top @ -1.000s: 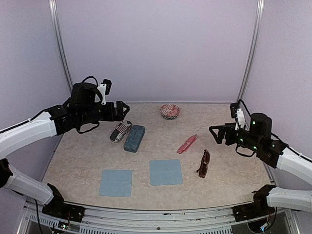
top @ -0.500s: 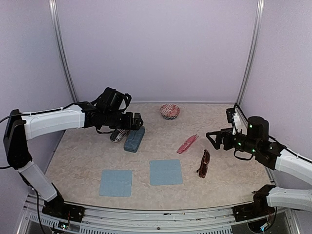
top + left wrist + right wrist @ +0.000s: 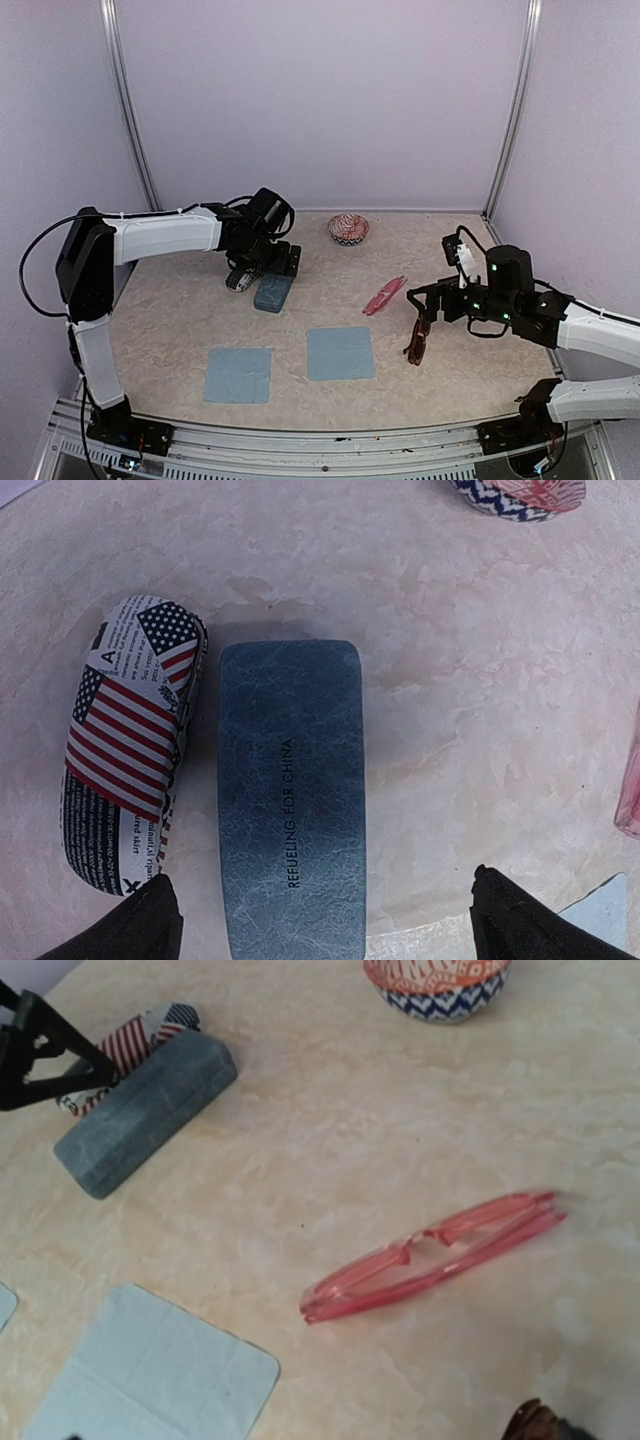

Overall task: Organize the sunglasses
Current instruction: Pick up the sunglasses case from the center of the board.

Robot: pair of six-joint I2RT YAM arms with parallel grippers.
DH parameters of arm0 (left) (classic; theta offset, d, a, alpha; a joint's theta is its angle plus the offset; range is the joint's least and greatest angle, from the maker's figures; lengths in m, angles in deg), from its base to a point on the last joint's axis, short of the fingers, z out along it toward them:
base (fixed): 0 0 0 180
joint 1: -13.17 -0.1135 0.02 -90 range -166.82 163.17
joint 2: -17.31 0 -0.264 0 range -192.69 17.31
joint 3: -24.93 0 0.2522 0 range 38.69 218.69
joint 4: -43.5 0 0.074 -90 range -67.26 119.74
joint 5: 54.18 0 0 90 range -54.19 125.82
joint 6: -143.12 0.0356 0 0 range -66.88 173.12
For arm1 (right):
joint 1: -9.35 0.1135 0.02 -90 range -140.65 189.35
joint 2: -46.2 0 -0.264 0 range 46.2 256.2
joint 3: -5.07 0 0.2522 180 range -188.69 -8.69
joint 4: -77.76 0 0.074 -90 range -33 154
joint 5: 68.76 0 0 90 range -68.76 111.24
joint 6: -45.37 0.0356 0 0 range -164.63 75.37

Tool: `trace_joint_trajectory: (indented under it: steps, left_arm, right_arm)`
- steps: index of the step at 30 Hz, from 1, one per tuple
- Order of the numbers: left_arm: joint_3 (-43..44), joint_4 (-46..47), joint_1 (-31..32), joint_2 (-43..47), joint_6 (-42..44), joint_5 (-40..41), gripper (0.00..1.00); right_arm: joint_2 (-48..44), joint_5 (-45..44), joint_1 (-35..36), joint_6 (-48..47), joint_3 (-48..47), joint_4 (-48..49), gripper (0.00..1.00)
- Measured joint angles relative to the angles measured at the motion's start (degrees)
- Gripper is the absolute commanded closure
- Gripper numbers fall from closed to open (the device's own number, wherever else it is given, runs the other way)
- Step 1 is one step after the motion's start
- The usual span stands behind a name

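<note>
The pink-red sunglasses (image 3: 384, 295) (image 3: 430, 1255) lie folded on the table right of centre. Just to their right lies the dark reddish-brown pair (image 3: 418, 338), also folded; only its tip (image 3: 535, 1422) shows in the right wrist view. My right gripper (image 3: 418, 303) hovers open just above and between the two pairs, holding nothing. My left gripper (image 3: 278, 266) (image 3: 325, 930) is open and low over the blue-teal hard case (image 3: 273, 292) (image 3: 290, 800), not touching it.
A flag-and-newsprint patterned case (image 3: 245, 270) (image 3: 130, 745) lies beside the blue case on its left. A patterned bowl (image 3: 348, 229) (image 3: 440, 980) stands at the back. Two light blue cloths (image 3: 238, 374) (image 3: 340, 353) lie flat near the front.
My left arm has swung right and down from the left wall to hover over the blue case. My right gripper has moved left and lower, toward the sunglasses. Both stayed open.
</note>
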Motion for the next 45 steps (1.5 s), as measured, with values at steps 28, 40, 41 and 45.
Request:
trace_joint_trajectory:
  steps: [28, 40, 41, 45]
  left_arm:
    - [5.0, -3.2, -2.6, -11.6, 0.3, -1.9, 0.18]
    - [5.6, -3.9, -2.7, -12.5, 0.6, -2.2, 0.30]
    - [5.7, -4.2, -2.7, -12.5, 0.6, -2.2, 0.33]
    - [5.9, -4.7, -2.6, -12.5, 0.7, -2.2, 0.57]
  right_arm:
    - [2.8, -1.6, 1.3, 2.2, 0.0, -0.2, 0.00]
    - [3.1, -1.9, 1.3, 2.1, 0.0, -0.2, 0.00]
    - [3.1, -2.0, 1.3, 2.1, 0.0, -0.2, 0.00]
    - [3.2, -2.1, 1.3, 2.1, -0.1, -0.2, 0.00]
